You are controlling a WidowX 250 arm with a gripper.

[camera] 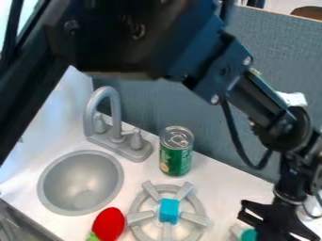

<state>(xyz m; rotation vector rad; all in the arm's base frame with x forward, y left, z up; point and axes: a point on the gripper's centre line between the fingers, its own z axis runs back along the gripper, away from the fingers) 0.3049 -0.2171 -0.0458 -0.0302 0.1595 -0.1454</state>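
Black gripper point(274, 227) low at the view's lower right, over the worktop point(220, 190). Can't tell if spread wide, narrow or holding anything, tbh. Teal piece point(249, 234) right by it, on the burner side, partly cut off at the view's bottom edge. Next over, grey burner point(195, 219) with blue block point(169, 210) on top. Green can point(176, 153) near the worktop's back edge, tall grey panel point(157, 101) just behind. Red toy point(108, 223) between burner and sink point(78, 188).

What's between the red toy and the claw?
In the camera view, from the red toy: the grey burner with a blue block on it, then a teal item right by the claw.
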